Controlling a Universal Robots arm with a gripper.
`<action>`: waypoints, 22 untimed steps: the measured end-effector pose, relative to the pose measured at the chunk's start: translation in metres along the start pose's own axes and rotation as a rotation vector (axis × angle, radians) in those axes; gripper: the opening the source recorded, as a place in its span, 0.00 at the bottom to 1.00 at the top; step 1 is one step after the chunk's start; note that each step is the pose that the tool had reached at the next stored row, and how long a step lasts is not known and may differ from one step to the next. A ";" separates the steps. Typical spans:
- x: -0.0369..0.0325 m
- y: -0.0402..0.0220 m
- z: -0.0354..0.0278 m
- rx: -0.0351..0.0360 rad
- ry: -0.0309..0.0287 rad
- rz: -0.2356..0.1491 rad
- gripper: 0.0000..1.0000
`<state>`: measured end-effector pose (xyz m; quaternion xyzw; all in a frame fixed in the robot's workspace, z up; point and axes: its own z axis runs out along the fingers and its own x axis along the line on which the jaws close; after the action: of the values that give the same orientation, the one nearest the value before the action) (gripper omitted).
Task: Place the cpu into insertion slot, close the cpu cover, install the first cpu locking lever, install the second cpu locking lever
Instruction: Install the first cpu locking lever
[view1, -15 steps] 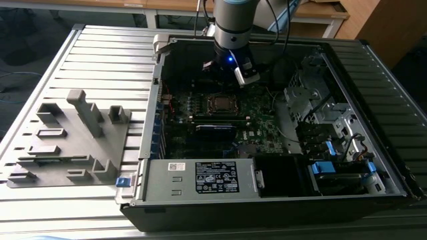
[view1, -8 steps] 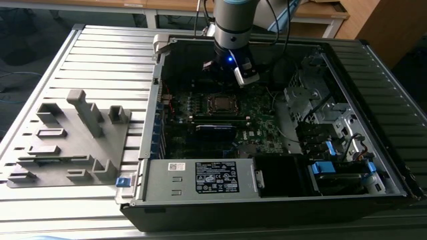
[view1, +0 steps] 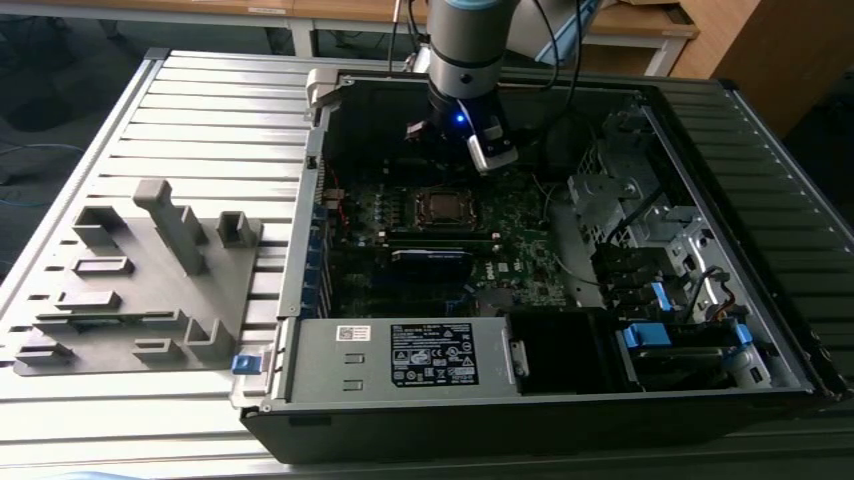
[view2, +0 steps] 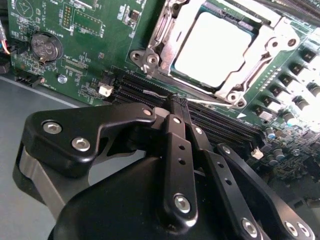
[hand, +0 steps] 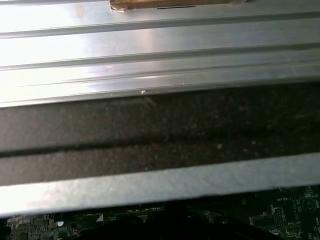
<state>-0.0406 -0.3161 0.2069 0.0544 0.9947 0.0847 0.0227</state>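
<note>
Fingers (view2: 172, 150) of the gripper (view2: 176, 102) are pressed together with nothing seen between them. Their tips hover over the long black memory slots (view2: 225, 125), just beside the near edge of the socket. The cpu (view2: 215, 47) lies flat in the slot (view1: 418, 207), its pale metal top showing through the square opening of the cover (view2: 267, 47), which lies down over it. A thin silver lever (view2: 215, 102) runs along the socket edge nearest the fingertips. A coin cell (view2: 46, 46) sits on the green board (view2: 90, 65), well apart. In the exterior view the arm (view1: 465, 50) reaches down into the open case (view1: 400, 420), above the socket. A grey fixture (view1: 134, 290) rests on the slatted table (view1: 200, 100) to the exterior view's left of the case.
</note>
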 end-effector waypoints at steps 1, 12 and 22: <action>0.0000 0.0000 0.0000 -0.0007 0.0000 0.000 0.11; 0.0001 -0.0012 0.0020 -0.0172 -0.0293 -0.004 0.11; 0.0056 -0.0025 0.0023 -0.0235 -0.0623 -0.003 0.11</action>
<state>-0.0463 -0.3175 0.2040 0.0552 0.9925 0.0946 0.0544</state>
